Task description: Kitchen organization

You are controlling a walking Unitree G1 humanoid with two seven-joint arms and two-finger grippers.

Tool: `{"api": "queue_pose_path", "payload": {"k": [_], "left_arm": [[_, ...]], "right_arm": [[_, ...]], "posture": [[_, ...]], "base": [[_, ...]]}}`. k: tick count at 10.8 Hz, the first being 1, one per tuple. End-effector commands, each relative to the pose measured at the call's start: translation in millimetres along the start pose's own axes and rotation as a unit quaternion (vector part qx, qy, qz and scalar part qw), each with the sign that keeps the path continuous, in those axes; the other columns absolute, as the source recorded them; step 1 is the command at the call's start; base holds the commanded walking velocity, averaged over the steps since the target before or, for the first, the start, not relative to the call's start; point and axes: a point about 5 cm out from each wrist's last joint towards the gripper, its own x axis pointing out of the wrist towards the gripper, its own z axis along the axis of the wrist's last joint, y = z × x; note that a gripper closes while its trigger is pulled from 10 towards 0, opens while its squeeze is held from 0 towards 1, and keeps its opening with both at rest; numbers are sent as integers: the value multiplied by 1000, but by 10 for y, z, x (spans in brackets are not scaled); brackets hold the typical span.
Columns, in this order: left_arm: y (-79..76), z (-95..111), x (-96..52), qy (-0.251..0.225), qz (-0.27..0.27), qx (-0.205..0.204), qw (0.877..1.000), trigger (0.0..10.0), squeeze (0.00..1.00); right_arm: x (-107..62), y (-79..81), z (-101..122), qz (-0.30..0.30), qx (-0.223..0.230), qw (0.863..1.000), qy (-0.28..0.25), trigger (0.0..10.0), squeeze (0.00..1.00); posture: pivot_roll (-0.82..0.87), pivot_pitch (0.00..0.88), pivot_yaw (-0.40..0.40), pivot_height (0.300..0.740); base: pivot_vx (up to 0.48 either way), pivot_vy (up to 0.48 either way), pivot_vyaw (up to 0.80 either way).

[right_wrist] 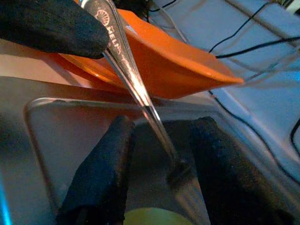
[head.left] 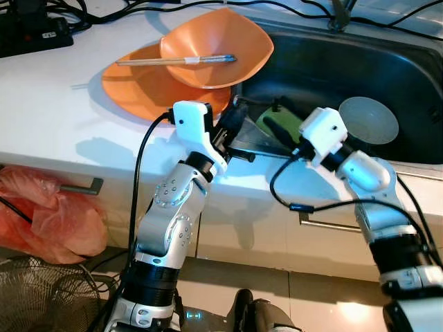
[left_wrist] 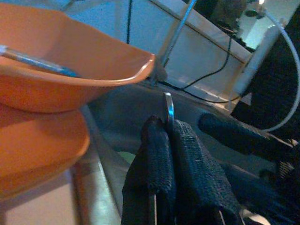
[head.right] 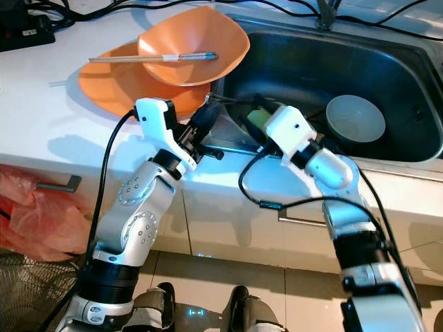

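We are standing at a white counter (head.left: 55,117) beside a dark steel sink (head.left: 415,76), with both arms reaching over the sink's near left corner. In the basin a grey round dish (head.left: 368,119) is lying flat toward the right, well apart from our grippers, and something yellow-green (head.left: 266,124) is showing below them, too hidden to name.

On the counter, touching the sink's left rim, an orange bowl (head.left: 228,59) is sitting tilted on an orange plate (head.left: 135,90), and a pair of chopsticks (head.left: 176,61) is lying across the bowl. We judge these are gathered here as a stack waiting to be sorted.

Our left gripper (left_wrist: 166,136) is pinching the handle of a metal fork (right_wrist: 133,84), fingers pressed tight together on it, holding it slanted down over the sink so the tines point into the basin. Our right gripper (right_wrist: 159,164) is waiting with its fingers spread, one on either side of the fork's neck but not touching it. We read this as a hand-over in the making: the left is presenting the fork so the right can close on it nearer the tines.
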Motion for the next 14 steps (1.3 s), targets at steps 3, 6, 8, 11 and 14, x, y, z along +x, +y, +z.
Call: {"api": "queue_pose_path", "payload": {"k": [3,6,8,11,14], "left_arm": [[-140,67,26,-1,-42,22,999,10000,0],[-172,80,35,3,-56,37,998,10000,0],[-190,99,38,2,-63,41,997,10000,0],[-195,106,23,7,-68,48,996,10000,0],[-194,110,10,11,-74,53,996,10000,0]], "right_arm": [[10,-10,-15,-8,-25,1000,1,10000,0],[28,67,-55,3,-30,1000,4,10000,0],[35,101,-80,6,-35,999,8,10000,0],[56,57,-102,-13,-44,999,13,10000,0],[68,16,-158,-38,-49,998,31,10000,0]], "posture": [[214,206,-78,740],[218,206,-77,740],[219,205,-77,740],[226,204,-77,740],[231,196,-76,740]], "base": [[0,0,0],[0,0,0],[0,0,0],[0,0,0],[0,0,0]]}}
